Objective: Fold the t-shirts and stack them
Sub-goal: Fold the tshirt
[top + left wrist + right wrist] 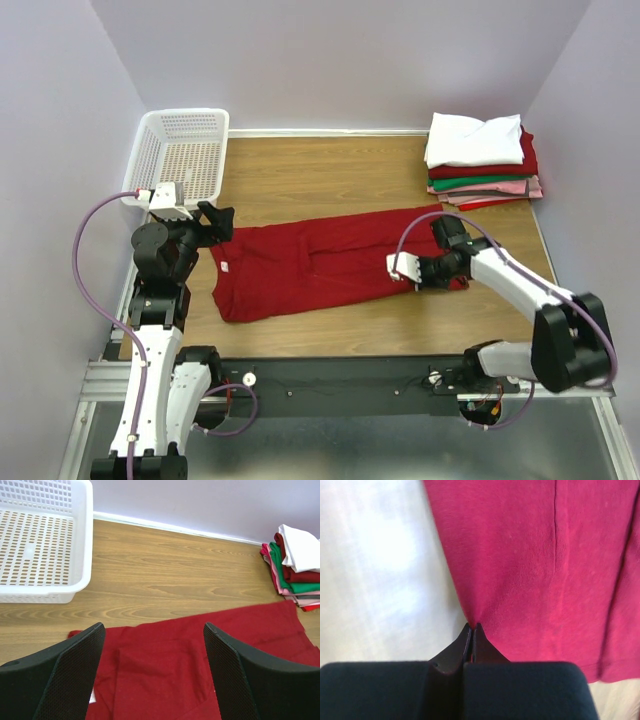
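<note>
Overhead, the dark red t-shirt (310, 265) lies spread across the middle of the tabletop (330, 180), collar end toward my left arm and hem end toward my right. My right hand (432, 278) is down at the near right corner of the cloth, and my left hand (218, 222) hovers at the far left corner, not touching it as far as I can tell. The folded stack (482, 160), white on top with red, green and pink beneath, sits at the far right corner, well apart from the open shirt; the white mesh basket (180, 155) stands at the far left. If I lift with the right alone, the shirt will probably drag and skew instead of folding square.

Through my left wrist camera, my two fingers (65, 675) stand wide apart above the shirt's edge with nothing between them. A wrinkle runs through the cloth just beneath, so closing here may, I judge, gather a doubled layer or miss the true edge.

Through my right wrist camera, my fingertips (471, 632) are pressed together right on the shirt's edge, where red cloth meets the pale tabletop. I seem to be clamped on only a thin pinch of fabric; how much lies between the tips I cannot tell. A bite that small could slip out once the cloth's weight comes onto it, dropping the corner mid-fold.
</note>
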{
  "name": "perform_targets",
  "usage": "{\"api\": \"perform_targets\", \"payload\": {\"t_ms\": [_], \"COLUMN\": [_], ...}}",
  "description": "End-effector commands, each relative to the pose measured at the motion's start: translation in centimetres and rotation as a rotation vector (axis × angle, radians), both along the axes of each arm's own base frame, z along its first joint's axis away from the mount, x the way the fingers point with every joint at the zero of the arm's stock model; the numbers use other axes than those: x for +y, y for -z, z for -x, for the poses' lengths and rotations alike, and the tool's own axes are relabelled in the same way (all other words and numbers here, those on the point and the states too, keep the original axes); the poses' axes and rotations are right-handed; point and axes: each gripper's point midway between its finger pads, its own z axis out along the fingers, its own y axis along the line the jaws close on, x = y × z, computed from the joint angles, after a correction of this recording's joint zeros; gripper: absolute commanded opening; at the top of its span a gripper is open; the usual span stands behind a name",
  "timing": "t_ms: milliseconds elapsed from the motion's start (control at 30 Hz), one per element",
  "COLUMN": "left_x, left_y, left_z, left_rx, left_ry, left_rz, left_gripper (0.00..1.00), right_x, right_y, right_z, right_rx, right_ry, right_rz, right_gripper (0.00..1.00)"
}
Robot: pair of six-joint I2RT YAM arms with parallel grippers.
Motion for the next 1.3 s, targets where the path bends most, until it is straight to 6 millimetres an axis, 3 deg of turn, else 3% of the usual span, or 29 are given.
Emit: {"api": "perform_targets", "payload": {"t_ms": [0, 133, 167, 267, 333, 433, 467, 500, 533, 567, 600, 667, 700, 767, 800, 867, 900, 933, 967, 1067, 1267], "left_x": [-0.6, -0.7, -0.8, -0.8, -0.8, -0.6, -0.6, -0.5, -0.5, -0.5, -0.4, -0.3, -0.1, 0.1, 0.1, 0.2, 0.2, 0.3, 0.3, 0.3, 0.1], "left_y": [-0.7, -0.8, -0.9, -0.7, -0.6, -0.8, -0.8, -0.8, -0.9, -0.8, -0.9, -1.0, -1.4, -1.8, -2.0, -2.2, -2.2, -2.1, -2.0, -1.8, -1.6], "left_z": [0.3, 0.3, 0.3, 0.2, 0.2, 0.2, 0.2, 0.2, 0.3, 0.3, 0.3, 0.4, 0.5, 0.7, 0.9, 0.9, 1.0, 0.8, 0.7, 0.6, 0.4], "left_rx": [-0.037, -0.040, -0.042, -0.037, -0.032, -0.036, -0.036, -0.035, -0.039, -0.035, -0.037, -0.040, -0.049, -0.063, -0.071, -0.078, -0.076, -0.073, -0.069, -0.063, -0.057], "left_ry": [0.034, 0.042, 0.044, 0.045, 0.044, 0.038, 0.033, 0.033, 0.032, 0.030, 0.027, 0.020, 0.010, 0.003, 0.003, 0.001, 0.001, 0.001, 0.003, 0.006, 0.018], "left_rz": [-0.002, -0.003, -0.003, -0.003, -0.003, -0.005, -0.005, -0.008, -0.007, -0.009, -0.010, -0.011, -0.013, -0.016, -0.019, -0.020, -0.019, -0.020, -0.020, -0.019, -0.018], "left_gripper": [0.87, 0.87, 0.87, 0.87, 0.87, 0.87, 0.87, 0.87, 0.87, 0.87, 0.87, 0.87, 0.87, 0.87, 0.87, 0.87, 0.87, 0.87, 0.87, 0.87, 0.87], "right_x": [-1.8, -2.4, -2.1, -0.4, 1.8, 4.9, 7.0, 8.8, 10.9, 12.3, 14.7, 17.8, 20.4, 22.9, 25.1, 27.4, 28.0, 29.9, 30.6, 33.2, 35.5], "right_y": [-0.4, -1.7, -2.0, -3.8, -5.8, -7.9, -9.1, -9.3, -11.7, -12.0, -10.2, -10.0, -10.4, -10.1, -9.1, -9.1, -8.1, -9.7, -7.2, -5.4, -1.9], "right_z": [5.8, 7.6, 8.0, 7.4, 6.2, 4.1, 1.7, 1.3, -1.4, -2.2, -2.7, -4.0, -6.3, -8.4, -10.6, -12.5, -13.5, -14.6, -15.3, -17.2, -16.9], "right_rx": [0.125, 0.134, 0.152, 0.157, 0.158, 0.183, 0.175, 0.243, 0.186, 0.210, 0.327, 0.424, 0.463, 0.520, 0.571, 0.606, 0.623, 0.601, 0.608, 0.565, 0.551], "right_ry": [-0.047, -0.022, -0.009, 0.017, 0.005, 0.030, 0.030, 0.087, 0.080, 0.090, 0.131, 0.149, 0.178, 0.208, 0.269, 0.308, 0.347, 0.342, 0.363, 0.428, 0.449], "right_rz": [0.043, 0.040, 0.024, -0.068, -0.178, -0.324, -0.398, -0.422, -0.467, -0.476, -0.456, -0.474, -0.495, -0.520, -0.526, -0.548, -0.543, -0.579, -0.552, -0.556, -0.523], "right_gripper": [0.01, 0.07, 0.22, 0.51, 0.61, 0.68, 0.68, 0.68, 0.67, 0.67, 0.67, 0.67, 0.67, 0.67, 0.67, 0.67, 0.67, 0.67, 0.67, 0.69, 0.70]}}
